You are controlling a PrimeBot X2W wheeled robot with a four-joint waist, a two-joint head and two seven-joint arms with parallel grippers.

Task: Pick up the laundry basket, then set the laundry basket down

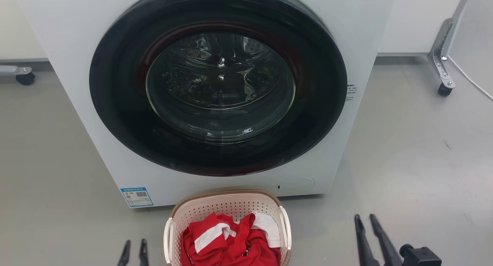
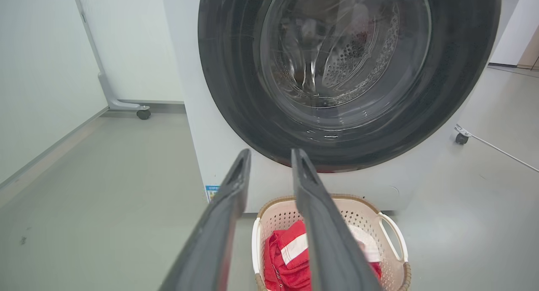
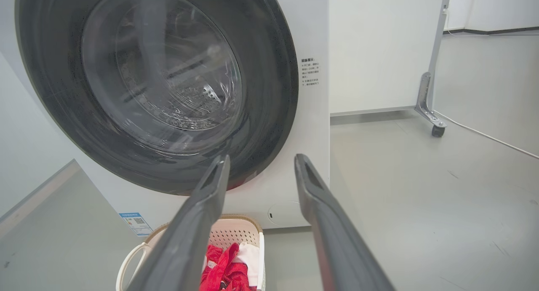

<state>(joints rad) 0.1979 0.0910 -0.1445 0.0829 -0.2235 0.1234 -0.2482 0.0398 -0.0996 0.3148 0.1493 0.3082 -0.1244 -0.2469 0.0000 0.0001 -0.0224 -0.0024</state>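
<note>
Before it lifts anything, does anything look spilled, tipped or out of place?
Nothing stands out. The laundry basket sits upright on the floor before the shut washing machine, red and white clothes inside its rim. The left gripper and right gripper are open, clear of it.

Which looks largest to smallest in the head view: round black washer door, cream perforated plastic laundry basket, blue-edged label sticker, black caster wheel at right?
1. Round black washer door.
2. Cream perforated plastic laundry basket, cut off by the frame.
3. Blue-edged label sticker.
4. Black caster wheel at right, though it sits farther back.
</note>
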